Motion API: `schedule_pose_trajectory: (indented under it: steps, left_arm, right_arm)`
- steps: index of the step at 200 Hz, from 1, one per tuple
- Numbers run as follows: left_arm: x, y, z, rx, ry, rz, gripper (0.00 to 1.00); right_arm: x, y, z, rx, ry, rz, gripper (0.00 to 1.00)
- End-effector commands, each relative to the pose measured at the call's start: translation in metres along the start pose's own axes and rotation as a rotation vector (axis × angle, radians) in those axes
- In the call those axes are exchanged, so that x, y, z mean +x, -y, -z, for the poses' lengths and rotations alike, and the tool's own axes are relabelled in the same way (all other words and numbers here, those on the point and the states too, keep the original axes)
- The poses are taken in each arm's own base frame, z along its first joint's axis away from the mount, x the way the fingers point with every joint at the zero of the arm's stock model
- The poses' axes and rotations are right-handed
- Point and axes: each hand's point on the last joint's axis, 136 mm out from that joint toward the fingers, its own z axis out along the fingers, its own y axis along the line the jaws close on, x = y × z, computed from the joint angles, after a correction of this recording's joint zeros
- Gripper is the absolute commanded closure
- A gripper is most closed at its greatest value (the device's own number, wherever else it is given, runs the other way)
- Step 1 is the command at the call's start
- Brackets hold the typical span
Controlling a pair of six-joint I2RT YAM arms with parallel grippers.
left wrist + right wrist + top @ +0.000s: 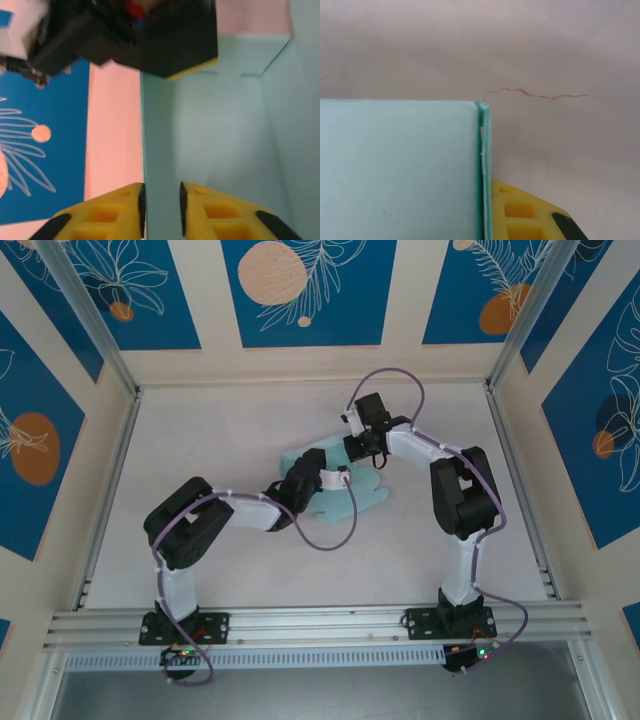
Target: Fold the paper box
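Left fingers (pixel 110 217) apart, right fingers (pixel 520 215) pinching one paper box (pixel 372 496)

A robotics lab test cell is indicated. A white tabletop (pixel 200 440) is enclosed at 9, 12 and 3 o'clock by cream walls, on which blue panels (pixel 305 285) printed with white leaf outlines and orange discs are mounted. Aluminium extrusion posts (pixel 85 315) are set in the corners at 11 and 1 o'clock, and a slotted aluminium rail (pixel 320 623) is run along the 6 o'clock edge. Two small black-and-white robot arms are bolted to that rail, the left arm (pixel 185 530) at 7 o'clock and the right arm (pixel 462 495) at 5 o'clock. Purple cables (pixel 325 547) are looped along them.
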Motion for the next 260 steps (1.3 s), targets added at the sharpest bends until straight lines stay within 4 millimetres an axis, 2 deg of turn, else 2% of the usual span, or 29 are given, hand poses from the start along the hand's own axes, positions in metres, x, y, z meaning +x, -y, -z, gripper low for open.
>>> schedule_pose_trajectory:
  steps: [1, 21, 38, 50, 73, 100, 110, 127, 150, 186, 222, 243, 254, 260]
  left_arm:
    - [-0.018, -0.016, 0.025, 0.062, 0.099, 0.235, 0.55]
    - [-0.028, -0.045, 0.059, 0.089, 0.163, 0.42, 0.27]
    - [-0.034, -0.071, 0.093, 0.097, 0.228, 0.594, 0.17]
    - [-0.029, -0.089, 0.114, 0.078, 0.227, 0.724, 0.1]
    - [0.01, -0.111, 0.144, 0.033, 0.096, 1.012, 0.05]
    - [0.054, -0.105, 0.171, 0.08, 0.006, 1.36, 0.0]
    - [0.072, -0.1, 0.177, 0.099, -0.031, 1.473, 0.03]
    - [0.1, -0.093, 0.177, 0.14, -0.106, 1.626, 0.13]
    - [0.114, -0.085, 0.165, 0.214, -0.183, 1.677, 0.16]
    - [0.109, -0.076, 0.142, 0.335, -0.252, 1.645, 0.24]
    - [0.116, -0.064, 0.131, 0.367, -0.328, 1.595, 0.3]
    - [0.112, -0.06, 0.118, 0.403, -0.322, 1.604, 0.41]
    - [0.104, -0.058, 0.11, 0.45, -0.301, 1.611, 0.47]
    - [0.101, -0.056, 0.106, 0.467, -0.305, 1.611, 0.53]
  right_arm:
    - [0.005, -0.004, -0.002, 0.036, -0.043, -0.027, 1.0]
    - [0.015, -0.012, 0.006, 0.045, -0.102, -0.026, 1.0]
    - [0.021, -0.02, 0.015, 0.048, -0.139, -0.029, 1.0]
    - [0.028, -0.025, 0.022, 0.052, -0.174, -0.034, 1.0]
    - [0.038, -0.038, 0.04, 0.051, -0.23, -0.059, 1.0]
    - [0.053, -0.052, 0.065, 0.057, -0.279, -0.076, 1.0]
    - [0.058, -0.053, 0.071, 0.069, -0.276, -0.08, 1.0]
    - [0.064, -0.054, 0.075, 0.095, -0.247, -0.07, 1.0]
    - [0.066, -0.055, 0.073, 0.119, -0.218, -0.061, 1.0]
    - [0.068, -0.051, 0.069, 0.195, -0.199, -0.075, 1.0]
    - [0.064, -0.054, 0.066, 0.205, -0.146, -0.121, 1.0]
    - [0.063, -0.055, 0.063, 0.214, -0.128, -0.124, 1.0]
    - [0.064, -0.054, 0.061, 0.22, -0.13, -0.129, 1.0]
    - [0.063, -0.053, 0.061, 0.227, -0.125, -0.134, 1.0]
